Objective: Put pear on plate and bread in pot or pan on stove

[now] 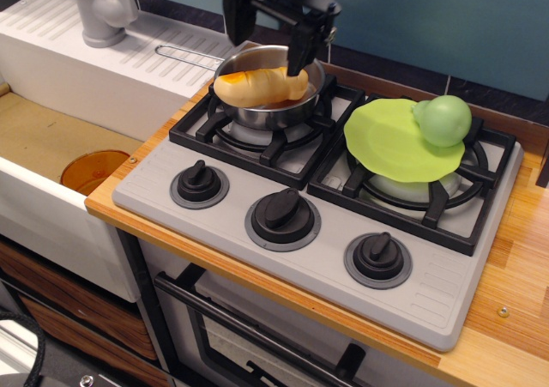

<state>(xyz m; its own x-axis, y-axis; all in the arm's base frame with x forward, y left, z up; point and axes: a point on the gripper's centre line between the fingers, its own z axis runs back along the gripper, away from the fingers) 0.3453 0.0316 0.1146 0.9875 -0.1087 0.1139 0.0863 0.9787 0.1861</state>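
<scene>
Nearest to me, the wooden counter [515, 318] edge carries the grey stove [326, 258], its three black knobs [281, 215] in a row along the front. Behind the knobs sit the two black burner grates. On the right grate lies the flat lime-green plate [390, 142], a little tilted on the bars, and the pear [442, 119] rests on the plate's far right rim, narrow top pointing left. That half of the job looks done to me.

On the left grate stands the steel pot [257, 112], and the bread [260, 85] lies across it, long axis running left to right, its left end riding up on the pot's rim and the right end dipping lower inside. It looks propped rather than flat on the bottom, though it sits within the pot.

Farther back and above, the black claw [268, 37] hangs directly over the loaf with its fingers spread apart and gripping nothing; one fingertip hangs close to the bread's right end, and I cannot tell whether it touches. The bread lies straight below the claw, so I judge that lifting clear straight upward is what remains.

Off to the left, an orange dish [93, 171] sits down in the sink.
</scene>
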